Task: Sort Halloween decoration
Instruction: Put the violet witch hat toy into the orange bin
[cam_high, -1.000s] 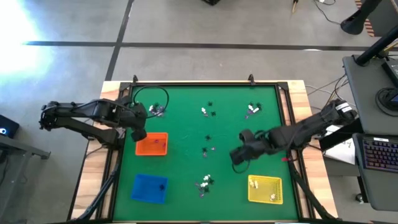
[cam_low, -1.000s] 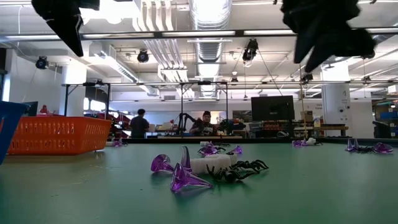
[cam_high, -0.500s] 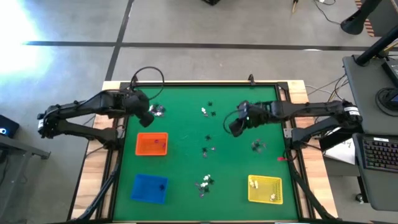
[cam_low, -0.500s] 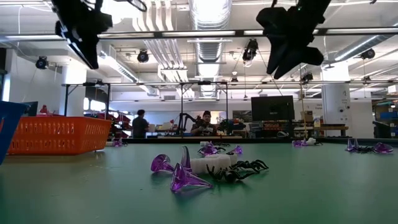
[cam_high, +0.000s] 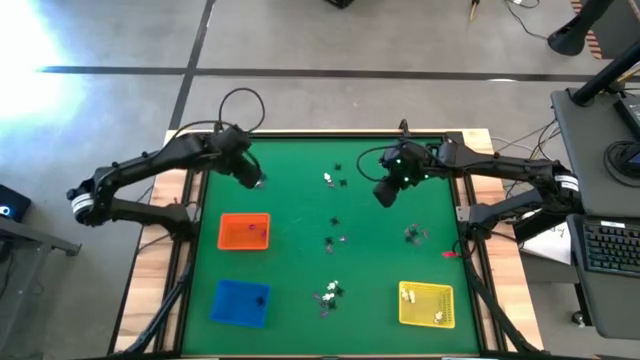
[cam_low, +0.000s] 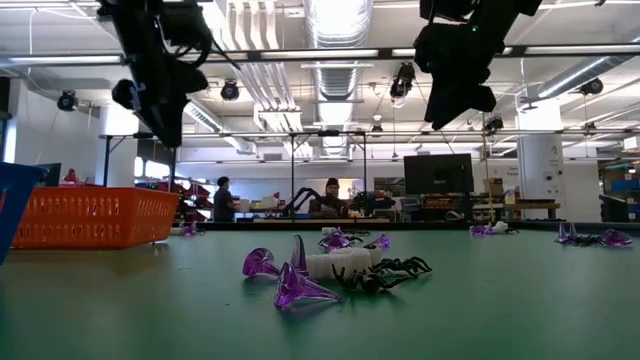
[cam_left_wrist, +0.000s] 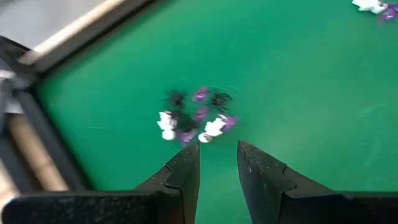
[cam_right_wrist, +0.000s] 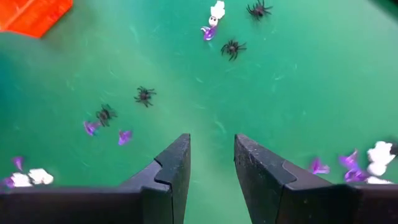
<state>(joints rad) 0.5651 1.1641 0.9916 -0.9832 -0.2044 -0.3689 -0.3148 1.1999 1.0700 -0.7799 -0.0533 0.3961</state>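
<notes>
I hold the left gripper (cam_left_wrist: 217, 165) above the corner cluster of trinkets (cam_left_wrist: 194, 118) — jaws parted, empty. Right gripper (cam_right_wrist: 211, 163) likewise, mid-table. Trinkets look light, rigid, slippery — pinch one body, not legs.

Two dark fingers of the right gripper (cam_right_wrist: 211, 165) stand slightly parted and empty above the green felt table (cam_right_wrist: 298, 81). Beyond them lie small black plastic spiders (cam_right_wrist: 144, 95), purple trinkets (cam_right_wrist: 125, 136) and white ghost figures (cam_right_wrist: 217, 10); an orange tray corner (cam_right_wrist: 31, 14) shows farther off.

Three trays: one orange (cam_high: 244, 232), one blue (cam_high: 240, 301), one yellow (cam_high: 427, 305)
</notes>
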